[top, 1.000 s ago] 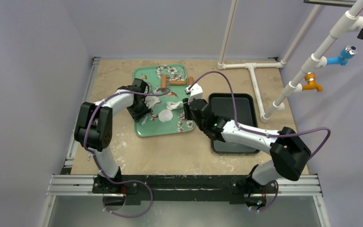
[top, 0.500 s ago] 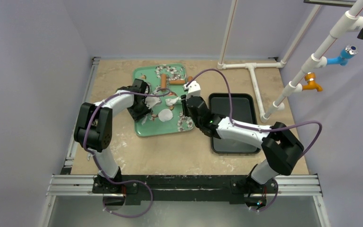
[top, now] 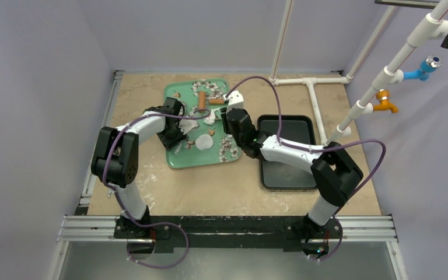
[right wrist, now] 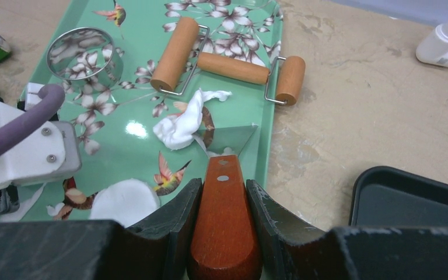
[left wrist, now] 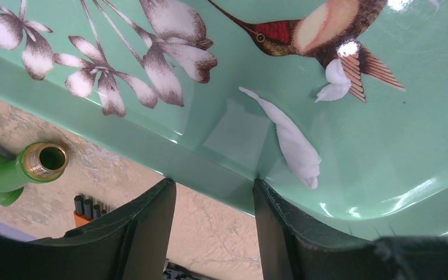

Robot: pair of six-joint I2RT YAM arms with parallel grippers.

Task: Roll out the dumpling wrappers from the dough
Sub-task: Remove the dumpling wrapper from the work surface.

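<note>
Nearest me, my right end effector [right wrist: 221,186] is clamped on the wooden handle of the scraper [right wrist: 224,233], fingers closed snugly on both sides. A second ago it hung over the near right part of the green tray [right wrist: 233,99]; it has since reached farther across, so the blade's tip now sits against the near edge of the dough [right wrist: 184,125], a ragged white lump in the tray's middle. I take that to mean I am about to scrape or gather the lump, not yet to roll it

To the left and nearer lies one of the dumpling wrappers [right wrist: 122,201], a flat white round, where it was before. My left end effector [left wrist: 211,185] has not shifted: its fingers stand partly apart against the tray's left rim with nothing between them, steadying it as I judge. A thin smear of dough clings to the tray just beyond

Past the lump the wooden roller [right wrist: 233,68] lies untouched, the ring cutter [right wrist: 81,52] far left. The black tray [right wrist: 408,198] rests on the desk [right wrist: 338,116] to the right
</note>
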